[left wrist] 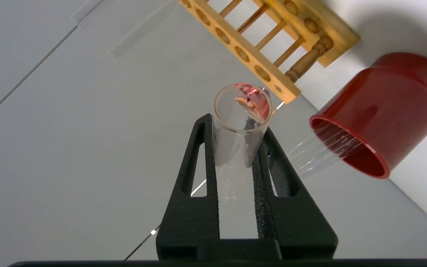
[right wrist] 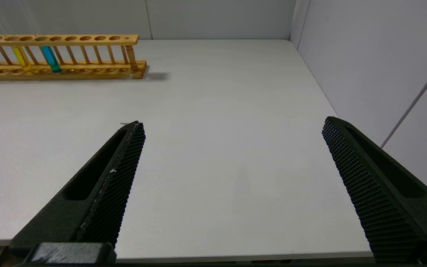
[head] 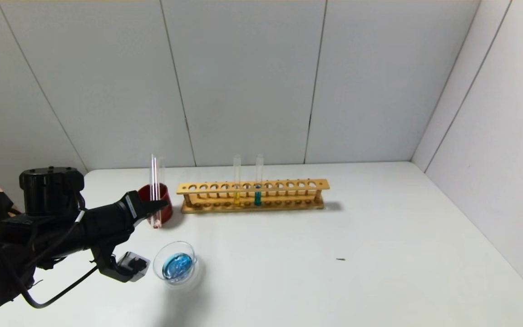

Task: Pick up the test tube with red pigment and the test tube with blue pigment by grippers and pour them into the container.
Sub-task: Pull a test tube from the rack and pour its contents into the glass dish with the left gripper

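Note:
My left gripper (head: 159,206) is shut on a slim clear test tube (head: 155,181) and holds it upright just in front of the red cup (head: 145,191). The tube shows a reddish tint and a little pink at its bottom. In the left wrist view the tube (left wrist: 241,122) sits between the fingers, red showing down its mouth. The container (head: 188,247), a low clear glass dish, stands near the gripper and holds bright blue liquid. A tube with a teal-blue column shows in the rack. My right gripper (right wrist: 233,122) is open and empty over bare table.
The wooden rack (head: 252,203) stands to the right of the red cup, holding a yellow tube (head: 237,181) and a teal tube (head: 258,181). A second clear tube (left wrist: 317,148) leans out of the red cup (left wrist: 384,111). White walls close the back and right.

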Controlling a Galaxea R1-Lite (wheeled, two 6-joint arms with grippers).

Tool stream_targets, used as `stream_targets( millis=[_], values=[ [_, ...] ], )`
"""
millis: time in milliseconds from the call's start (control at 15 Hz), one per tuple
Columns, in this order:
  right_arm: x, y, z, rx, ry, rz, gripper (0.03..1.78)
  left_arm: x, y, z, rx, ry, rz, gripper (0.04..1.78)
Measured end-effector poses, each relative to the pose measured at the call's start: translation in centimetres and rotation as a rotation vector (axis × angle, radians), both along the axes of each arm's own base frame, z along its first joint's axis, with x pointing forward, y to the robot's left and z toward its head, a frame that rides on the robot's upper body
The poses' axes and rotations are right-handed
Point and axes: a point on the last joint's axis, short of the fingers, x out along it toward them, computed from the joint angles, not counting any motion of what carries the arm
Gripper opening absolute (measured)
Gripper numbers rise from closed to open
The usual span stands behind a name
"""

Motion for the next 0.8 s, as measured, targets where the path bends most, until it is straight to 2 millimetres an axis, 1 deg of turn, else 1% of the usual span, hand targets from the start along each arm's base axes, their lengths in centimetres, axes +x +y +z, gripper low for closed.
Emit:
stream_targets(
  millis=[200,333,467,800],
  values=[
    [0.0,0.0,0.0,0.0,0.0,0.0,1.75,-0.5,0.0,-0.3,0.018,-0.01,0.025,0.31],
    [0.0,0.0,0.0,0.0,0.0,0.0,1.75,-0.9,-0.3,-0.6,0.031,-0.015,0.035,0.31],
    [0.0,0.0,0.0,0.0,0.0,0.0,1.75,-0.9,-0.7,-0.8,0.049,-0.016,0.034,0.31],
    [0.0,0.0,0.0,0.0,0.0,0.0,1.75,-0.7,-1.0,-0.9,0.075,-0.037,0.022,0.31]
  ],
)
